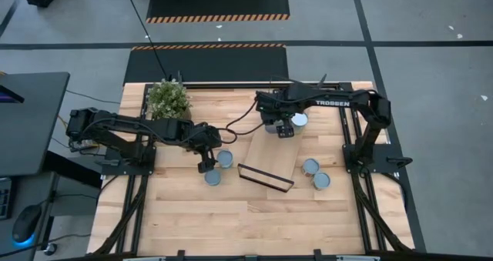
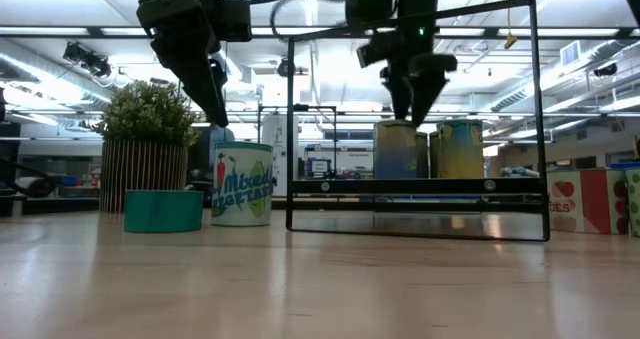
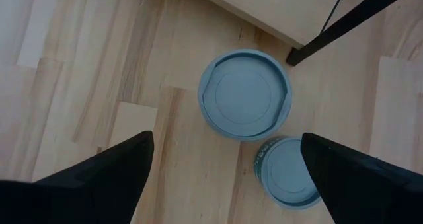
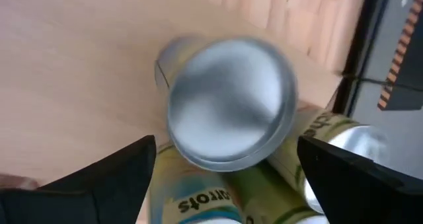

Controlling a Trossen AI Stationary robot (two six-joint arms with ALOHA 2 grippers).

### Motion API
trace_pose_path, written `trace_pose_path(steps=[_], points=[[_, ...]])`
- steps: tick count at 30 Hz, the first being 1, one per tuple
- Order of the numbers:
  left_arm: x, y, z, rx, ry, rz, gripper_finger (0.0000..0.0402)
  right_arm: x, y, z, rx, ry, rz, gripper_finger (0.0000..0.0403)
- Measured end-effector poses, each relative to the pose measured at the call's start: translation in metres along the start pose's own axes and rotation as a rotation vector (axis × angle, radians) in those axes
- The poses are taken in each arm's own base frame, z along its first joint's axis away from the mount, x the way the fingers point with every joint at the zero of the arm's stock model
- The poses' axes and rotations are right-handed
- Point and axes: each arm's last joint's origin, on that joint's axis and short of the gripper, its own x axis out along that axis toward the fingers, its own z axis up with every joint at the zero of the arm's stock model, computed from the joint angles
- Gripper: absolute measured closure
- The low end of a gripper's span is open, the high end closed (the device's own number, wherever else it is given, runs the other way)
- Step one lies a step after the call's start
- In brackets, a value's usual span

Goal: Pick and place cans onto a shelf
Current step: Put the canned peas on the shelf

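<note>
The light-wood shelf (image 1: 269,162) with black end rails lies slantwise mid-table. My left gripper (image 1: 207,163) hangs open above the table at the shelf's left. It is over two blue-topped cans (image 3: 244,95) (image 3: 287,172) that stand on their bases on the tabletop. In the low view they are a short teal can (image 2: 163,210) and a taller can with a vegetables label (image 2: 243,184). My right gripper (image 1: 283,129) hangs open above the shelf's far end. There several cans stand on the shelf board, one with a silver top (image 4: 231,102) between the fingers' lines and below them. These cans also show in the low view (image 2: 396,149).
Two more cans (image 1: 310,166) (image 1: 321,181) stand on the table right of the shelf. A potted plant (image 1: 168,99) stands at the far left. Black frame rails (image 1: 350,138) run along the table's sides. The near half of the tabletop (image 1: 246,222) is bare wood.
</note>
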Motion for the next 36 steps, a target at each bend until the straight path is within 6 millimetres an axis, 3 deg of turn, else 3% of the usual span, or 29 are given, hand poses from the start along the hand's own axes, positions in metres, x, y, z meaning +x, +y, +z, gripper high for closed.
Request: trace_pose_path(steps=[7,15,25,36], points=[[0.0,0.0,0.0,0.0,0.0,0.0,0.0014,-0.027,0.012,0.019,-0.024,-0.152,-0.04,0.0027],[0.0,0.0,0.0,-0.006,0.001,-0.001,0.0014,-0.006,0.034,0.036,-0.179,-0.265,-0.101,0.0028],[0.0,0.0,0.0,-0.007,0.0,-0.001,0.0014,0.005,0.007,0.025,-0.088,-0.194,-0.134,0.0028],[0.0,0.0,0.0,-0.007,0.0,0.0,0.0014,0.007,0.002,0.02,-0.064,-0.135,-0.19,0.0028]])
